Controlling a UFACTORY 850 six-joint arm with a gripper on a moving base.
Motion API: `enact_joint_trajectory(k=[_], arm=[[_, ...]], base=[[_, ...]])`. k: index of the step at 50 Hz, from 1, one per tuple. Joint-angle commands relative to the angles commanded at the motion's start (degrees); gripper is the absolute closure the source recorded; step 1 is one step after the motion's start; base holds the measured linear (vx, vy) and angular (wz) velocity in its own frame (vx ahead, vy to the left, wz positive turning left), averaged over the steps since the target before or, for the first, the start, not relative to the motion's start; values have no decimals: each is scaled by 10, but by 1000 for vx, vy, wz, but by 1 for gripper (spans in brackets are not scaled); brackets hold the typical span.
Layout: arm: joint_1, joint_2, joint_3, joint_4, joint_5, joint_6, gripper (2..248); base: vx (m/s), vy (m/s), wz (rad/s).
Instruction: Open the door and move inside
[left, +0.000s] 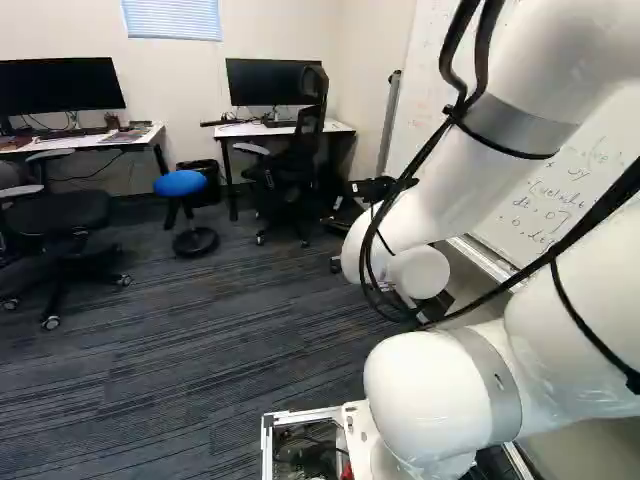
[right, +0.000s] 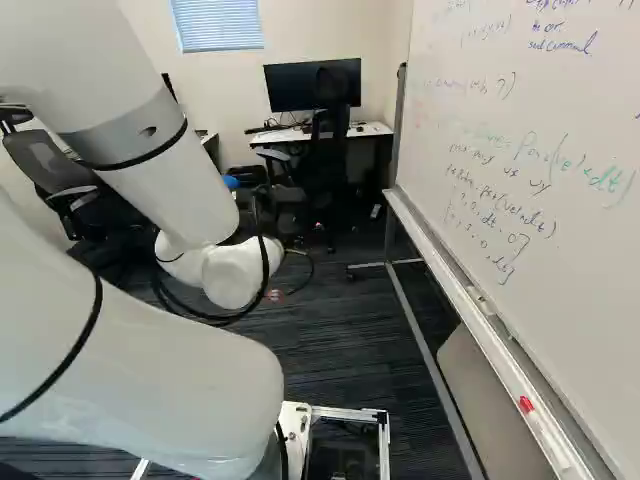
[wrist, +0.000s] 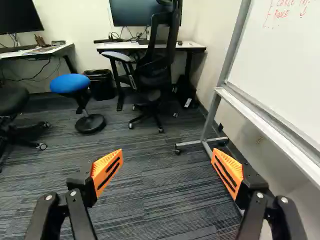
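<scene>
Where the door is, you cannot tell from here. Between the desk (wrist: 95, 46) and the blue stool (wrist: 70, 83) stands the black bin (wrist: 101, 86); its inside you cannot see. Your gripper (wrist: 167, 156) is wide open and holds nothing.

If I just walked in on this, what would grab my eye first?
Probably the big white robot arm, looming large at the right of the left base view. Next, the gripper's bright orange pads, spread wide apart above the carpet. Then the blue stool, standing beside a black bin.
</scene>
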Motion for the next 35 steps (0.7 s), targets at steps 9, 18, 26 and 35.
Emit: enact_joint_trajectory(k=[9,18,26,35], arm=[[0,0,0,0,0,0,3],[0,0,0,0,0,0,3],[0,0,0,0,0,0,3],[0,0,0,0,0,0,3]], base=[[163,4,-9],[125,4,-10],[88,1,-8],[-1,0,0]])
